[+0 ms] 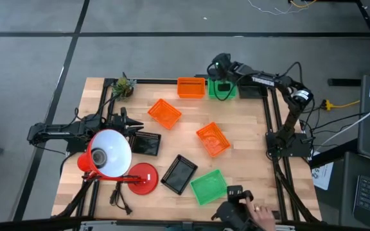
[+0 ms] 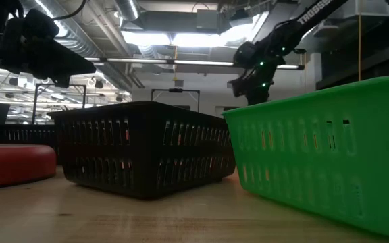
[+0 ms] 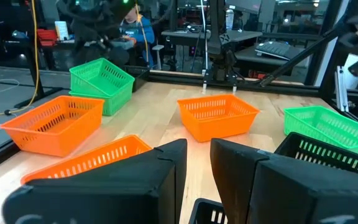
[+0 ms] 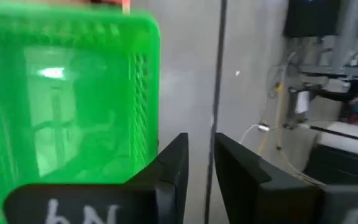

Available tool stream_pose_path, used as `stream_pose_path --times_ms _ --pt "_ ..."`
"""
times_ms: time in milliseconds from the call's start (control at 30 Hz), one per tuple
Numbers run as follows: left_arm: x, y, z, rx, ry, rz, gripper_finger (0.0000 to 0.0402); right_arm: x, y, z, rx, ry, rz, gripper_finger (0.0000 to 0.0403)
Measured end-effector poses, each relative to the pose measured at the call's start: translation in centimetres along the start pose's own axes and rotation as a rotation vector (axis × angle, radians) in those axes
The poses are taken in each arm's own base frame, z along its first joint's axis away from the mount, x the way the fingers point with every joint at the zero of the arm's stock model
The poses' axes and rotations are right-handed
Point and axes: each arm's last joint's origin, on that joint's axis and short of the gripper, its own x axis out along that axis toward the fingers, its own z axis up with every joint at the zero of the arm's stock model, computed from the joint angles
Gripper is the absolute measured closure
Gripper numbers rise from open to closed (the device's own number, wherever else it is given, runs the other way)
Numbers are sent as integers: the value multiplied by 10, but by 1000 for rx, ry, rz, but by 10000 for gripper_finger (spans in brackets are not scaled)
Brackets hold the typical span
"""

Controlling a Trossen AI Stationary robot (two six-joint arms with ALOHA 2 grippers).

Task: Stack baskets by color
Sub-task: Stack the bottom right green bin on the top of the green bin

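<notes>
Baskets, orange: I count three shallow orange plastic mesh baskets (image 1: 191,87), all open side up. That one sits at the far edge of the wooden counter (image 1: 249,128) with its long axis along the edge. The other two (image 1: 164,113) (image 1: 212,139) lie mid-counter, turned diagonally.
Baskets, green: I see green plastic mesh baskets in two spots. One (image 1: 209,187) is near the front edge, its long axis roughly left to right and slightly rotated. At the far edge (image 1: 222,88), just beside the orange one, the left wrist view shows a tilted green one (image 3: 101,78) resting on another, so three.
Baskets, black: I can find three black plastic mesh baskets. One (image 1: 146,143) lies roughly crosswise, one is at the far edge beside the green ones, and one (image 1: 180,174) is diagonal, just beside the front green one.
Right hand (image 1: 221,76): above the far green spot, fingers narrowly parted, holding nothing.
Left hand (image 1: 140,128): raised beside the crosswise black basket, narrow gap, holding nothing.
Other: red desk lamp with a white shade (image 1: 108,154), front left.
</notes>
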Motion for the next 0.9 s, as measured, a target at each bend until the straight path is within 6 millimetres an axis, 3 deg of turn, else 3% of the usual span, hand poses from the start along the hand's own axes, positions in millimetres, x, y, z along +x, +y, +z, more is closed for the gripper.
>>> stream_pose_path --times_ms 267,467,667,833,900 --pt "0 0 0 1 0 0 337 24 23 2 -43 44 35 331" --pt "0 0 0 6 0 0 337 23 14 5 -17 52 -37 332" --pt "0 0 0 6 0 0 337 -17 6 8 -4 21 80 332" --pt "0 0 0 7 0 0 337 -64 17 2 108 -121 488 332" --pt "0 0 0 7 0 0 337 -71 27 -3 128 -165 665 332"
